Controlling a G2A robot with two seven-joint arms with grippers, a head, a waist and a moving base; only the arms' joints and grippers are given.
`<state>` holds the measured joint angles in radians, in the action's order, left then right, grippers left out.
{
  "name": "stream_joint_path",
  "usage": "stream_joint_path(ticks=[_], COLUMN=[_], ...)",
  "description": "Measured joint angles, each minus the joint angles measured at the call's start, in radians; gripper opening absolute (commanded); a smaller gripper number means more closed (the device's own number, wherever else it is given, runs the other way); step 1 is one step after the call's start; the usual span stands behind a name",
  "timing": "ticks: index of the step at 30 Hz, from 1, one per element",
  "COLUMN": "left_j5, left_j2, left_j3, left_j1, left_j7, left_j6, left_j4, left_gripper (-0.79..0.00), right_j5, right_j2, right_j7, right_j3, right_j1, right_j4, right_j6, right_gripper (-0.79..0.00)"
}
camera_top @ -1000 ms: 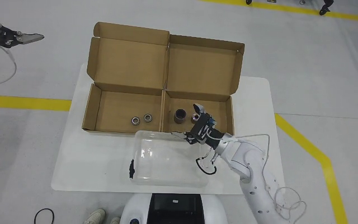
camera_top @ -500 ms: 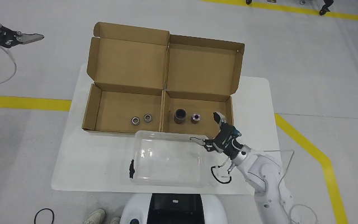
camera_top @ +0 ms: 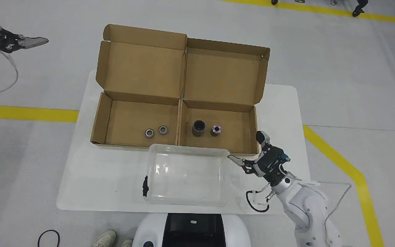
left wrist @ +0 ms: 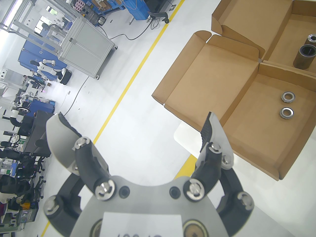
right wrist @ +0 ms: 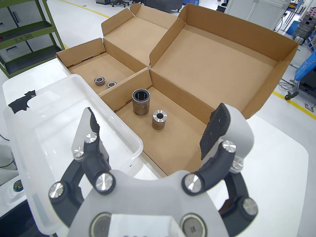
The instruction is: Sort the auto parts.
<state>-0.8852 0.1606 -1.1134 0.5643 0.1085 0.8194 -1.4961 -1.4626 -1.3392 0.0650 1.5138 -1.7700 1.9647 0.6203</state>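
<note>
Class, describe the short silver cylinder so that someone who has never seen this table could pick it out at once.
On the white table two open cardboard boxes sit side by side; skip the ring box and take the cylinder box. In it, the short silver cylinder stands beside the tall dark cylinder; it is the lower, brighter one.

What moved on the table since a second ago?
The right gripper pulled back from over the small silver part in the right box, toward the near right corner of the table, and it is open. The part now stands uncovered beside the dark cylinder. The rings, tub and left gripper stayed put.
</note>
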Motion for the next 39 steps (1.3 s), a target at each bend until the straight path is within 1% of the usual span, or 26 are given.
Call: stream_joint_path(ticks=[11, 23, 30, 39], left_j5=[0.0, 0.0, 0.0, 0.0], left_j2=[0.0, 0.0, 0.0, 0.0], left_j3=[0.0, 0.0, 0.0, 0.0], left_j1=[0.0, 0.0, 0.0, 0.0], left_j7=[0.0, 0.0, 0.0, 0.0], left_j6=[0.0, 0.0, 0.0, 0.0], left_j4=[0.0, 0.0, 0.0, 0.0], left_gripper=[0.0, 0.0, 0.0, -0.001], right_j5=[0.012, 0.006, 0.004, -0.004], right_j2=[0.017, 0.028, 0.033, 0.037], right_j7=[0.084, 0.146, 0.159, 0.154], right_j3=[0.095, 0.149, 0.171, 0.172], right_j1=[-0.159, -0.275, -0.322, -0.329], right_j4=[0.071, 0.125, 0.161, 0.176], right_j6=[-0.054, -0.098, -0.117, -0.121], right_gripper=[0.0, 0.0, 0.0, 0.0])
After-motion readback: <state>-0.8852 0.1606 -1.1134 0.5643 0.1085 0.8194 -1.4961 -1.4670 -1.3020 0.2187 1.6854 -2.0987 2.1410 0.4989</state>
